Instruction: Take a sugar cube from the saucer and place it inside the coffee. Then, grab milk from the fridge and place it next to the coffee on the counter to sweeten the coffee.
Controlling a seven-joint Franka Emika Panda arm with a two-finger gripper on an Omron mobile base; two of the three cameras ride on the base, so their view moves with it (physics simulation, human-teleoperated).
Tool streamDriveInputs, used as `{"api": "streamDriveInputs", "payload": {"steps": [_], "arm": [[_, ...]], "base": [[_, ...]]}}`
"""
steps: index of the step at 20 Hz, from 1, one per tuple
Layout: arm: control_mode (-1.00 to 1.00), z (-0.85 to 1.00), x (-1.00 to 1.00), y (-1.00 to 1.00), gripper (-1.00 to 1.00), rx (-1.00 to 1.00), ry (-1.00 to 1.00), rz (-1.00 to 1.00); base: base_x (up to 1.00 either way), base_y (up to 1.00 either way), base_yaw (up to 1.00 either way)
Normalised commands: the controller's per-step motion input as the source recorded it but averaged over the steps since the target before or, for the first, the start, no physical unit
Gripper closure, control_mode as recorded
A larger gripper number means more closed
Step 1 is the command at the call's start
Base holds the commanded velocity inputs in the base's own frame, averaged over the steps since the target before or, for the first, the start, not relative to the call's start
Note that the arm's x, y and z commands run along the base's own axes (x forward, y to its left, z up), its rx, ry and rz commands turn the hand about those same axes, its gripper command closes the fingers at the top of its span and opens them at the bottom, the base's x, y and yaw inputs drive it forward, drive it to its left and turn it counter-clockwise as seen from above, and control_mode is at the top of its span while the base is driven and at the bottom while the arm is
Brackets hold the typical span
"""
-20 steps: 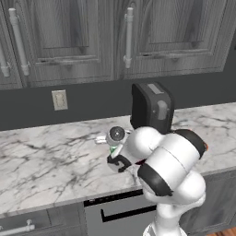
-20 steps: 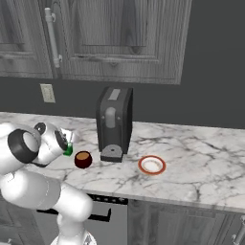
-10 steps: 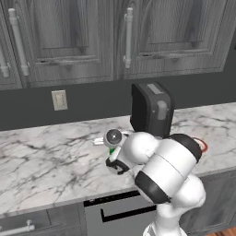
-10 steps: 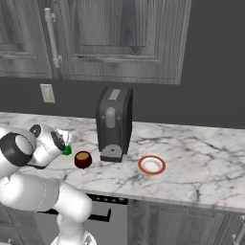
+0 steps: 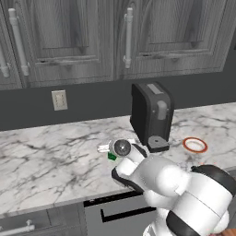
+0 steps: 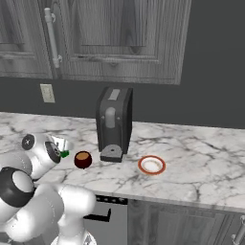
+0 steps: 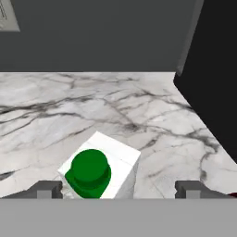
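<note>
**Desk:** What's nearest the camera on the hand?

**Photographer:** The milk point(image 7: 99, 172), seen from above: a white carton top with a round green cap, standing upright on the counter point(image 7: 139, 111). It sits between the two fingertips point(image 7: 45, 189) of the gripper point(image 7: 118, 190), closer to the left tip than the right. The tips stand wide of the carton's sides with marble showing between, so I read the fingers as released, not clenched on it.

**Desk:** And the relation that matters?

**Photographer:** The carton lies straight ahead of and below the fingers, its long axis vertical. In my judgement a straight pull back and up would leave it standing.

**Desk:** Farther out?

**Photographer:** From the right base camera, a green scrap of the carton point(image 6: 64, 154) peeks past the robot's wrist, just beside the coffee point(image 6: 83, 159), a dark red cup with brown liquid. Past that stands the black coffee machine point(image 6: 114, 123), then the saucer point(image 6: 152, 165), white with an orange-red rim, well apart. The sugar cube is too small to make out.
</note>
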Motion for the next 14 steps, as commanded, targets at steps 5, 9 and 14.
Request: {"api": "streamDriveInputs", "payload": {"steps": [5, 9, 14], "arm": [[-1.00, 0.42, -0.53, 0.00, -1.00, 0.00, -0.10, 0.00], [-1.00, 0.94, -0.73, 0.00, -1.00, 0.00, -0.03, 0.00], [-1.00, 0.93, -1.00, 0.10, -1.00, 0.03, 0.00, 0.00]], "base": [[0.00, 0.00, 0.00], [0.00, 0.00, 0.00], [0.00, 0.00, 0.00]]}}
